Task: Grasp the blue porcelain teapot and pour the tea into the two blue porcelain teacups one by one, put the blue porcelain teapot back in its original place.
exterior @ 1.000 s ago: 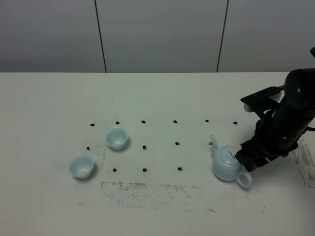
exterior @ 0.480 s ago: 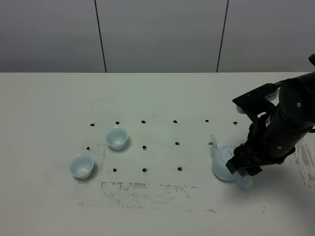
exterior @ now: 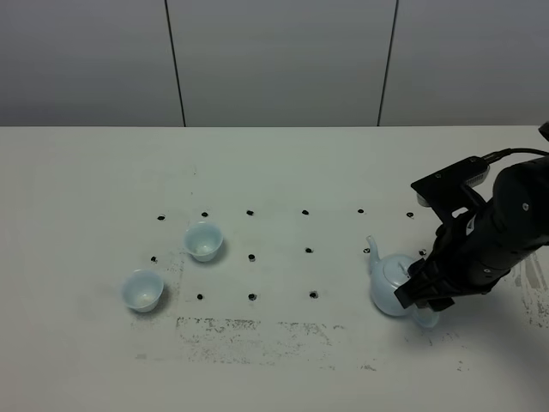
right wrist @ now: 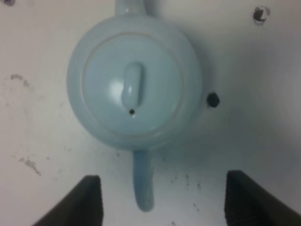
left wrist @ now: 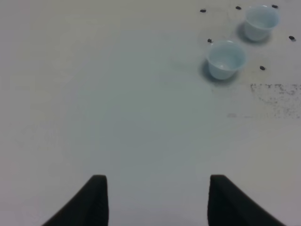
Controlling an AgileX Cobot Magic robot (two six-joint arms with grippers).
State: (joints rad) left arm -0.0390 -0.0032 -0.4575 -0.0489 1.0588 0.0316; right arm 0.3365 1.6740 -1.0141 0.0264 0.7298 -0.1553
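The pale blue teapot (exterior: 390, 284) stands on the white table at the right, spout pointing away to the upper left, loop handle toward the front right. My right gripper (exterior: 426, 300) hangs right over its handle; in the right wrist view the gripper (right wrist: 162, 200) is open, fingers either side of the handle (right wrist: 143, 183), the teapot (right wrist: 134, 87) seen from above. Two pale blue teacups (exterior: 204, 241) (exterior: 141, 290) stand at the left. The left gripper (left wrist: 157, 197) is open and empty, with the cups (left wrist: 226, 58) (left wrist: 261, 21) far ahead of it.
A grid of small black dots (exterior: 251, 257) marks the table's middle. A smudged dark strip (exterior: 253, 330) runs along the front. A grey panelled wall (exterior: 274, 60) stands behind the table's far edge.
My right arm has moved a little over the teapot, so the gripper now covers part of the handle that showed a second ago. The teapot and cups have not moved.
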